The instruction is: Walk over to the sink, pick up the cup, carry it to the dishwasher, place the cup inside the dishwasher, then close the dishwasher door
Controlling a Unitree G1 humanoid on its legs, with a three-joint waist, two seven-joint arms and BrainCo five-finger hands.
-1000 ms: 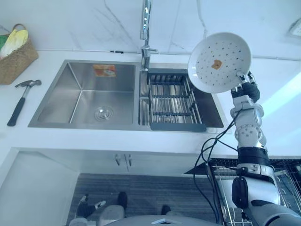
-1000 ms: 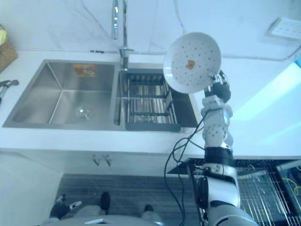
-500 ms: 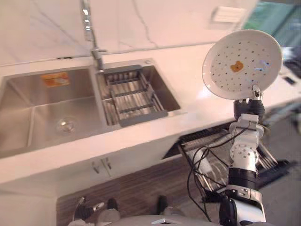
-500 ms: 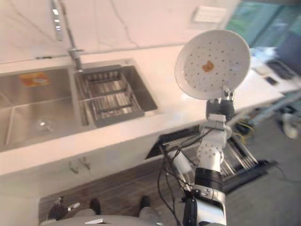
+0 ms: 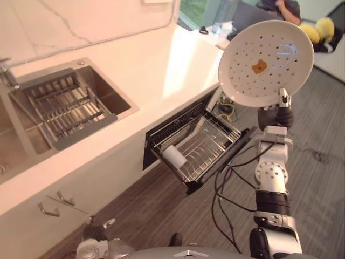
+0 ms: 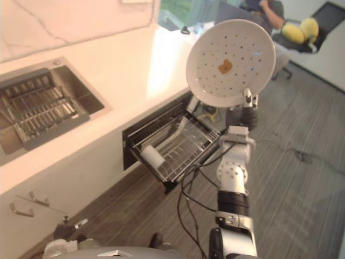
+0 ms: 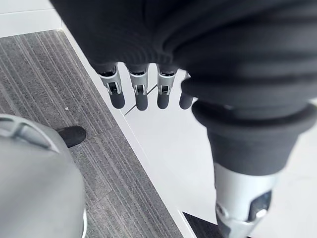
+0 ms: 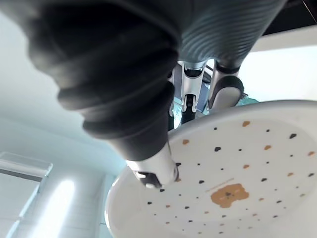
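Note:
No cup is in either hand. My right hand [image 5: 276, 113] is held up, shut on the lower rim of a white plate [image 5: 266, 62] with small dots and an orange figure at its middle. Thumb and fingers [image 8: 225, 94] pinch the plate [image 8: 233, 183] at its edge. The plate stands upright, facing me, above the floor to the right of the dishwasher. The dishwasher's rack [image 5: 199, 141] is pulled out below the counter, with a white cylindrical cup [image 5: 173, 157] lying in it. My left hand [image 7: 141, 91] hangs with straight fingers above the floor.
The sink [image 5: 110, 94] with a dark drying rack [image 5: 62, 110] lies at the left in the white counter [image 5: 161, 70]. A seated person [image 5: 285, 6] and a yellow soft object [image 5: 318, 27] are at the far right. Grey carpet [image 5: 318, 178] spreads around the dishwasher.
The camera has swung right, from the sink to the open dishwasher rack and the room beyond. My right hand still holds the plate up in the same grip.

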